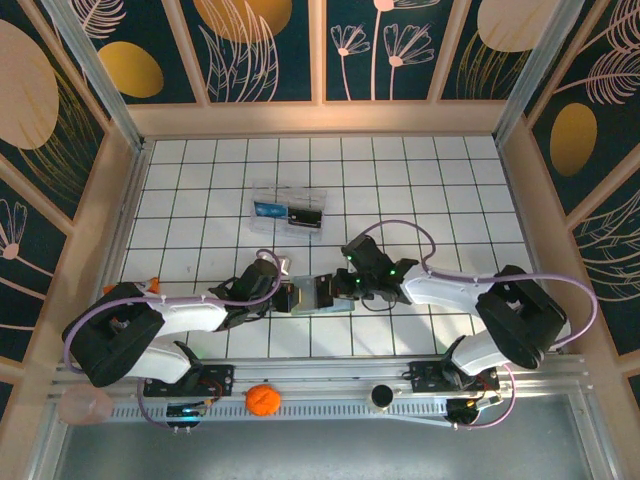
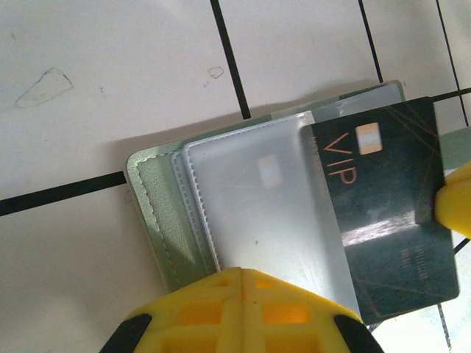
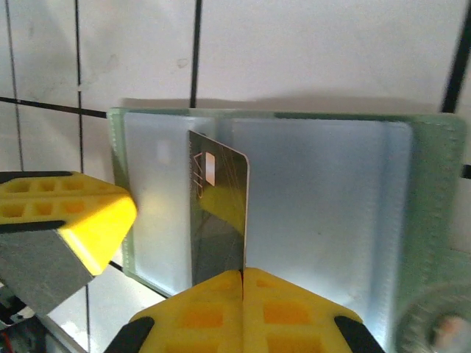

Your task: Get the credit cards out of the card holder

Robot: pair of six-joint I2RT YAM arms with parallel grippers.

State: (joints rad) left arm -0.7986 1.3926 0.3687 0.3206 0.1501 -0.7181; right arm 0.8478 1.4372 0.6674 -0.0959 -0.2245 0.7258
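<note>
The card holder [image 1: 318, 294] lies open on the white tiled floor between my two grippers. It has a grey-green cover [image 2: 158, 213] and clear inner sleeves [image 3: 324, 206]. A dark credit card [image 2: 383, 220] marked VIP sticks halfway out of a sleeve. My right gripper [image 3: 242, 273] is shut on that card's [image 3: 217, 213] edge, and one of its yellow fingers [image 2: 456, 202] shows at the card's far side. My left gripper [image 2: 243, 273] is shut, with its tips set on the holder's sleeve at the opposite edge. Whether it pinches the sleeve I cannot tell.
A clear plastic box [image 1: 288, 212] with blue and black items sits two tiles beyond the holder. An orange object [image 1: 262, 400] and a black round part [image 1: 381, 397] rest on the rail by the arm bases. Wooden walls enclose the floor.
</note>
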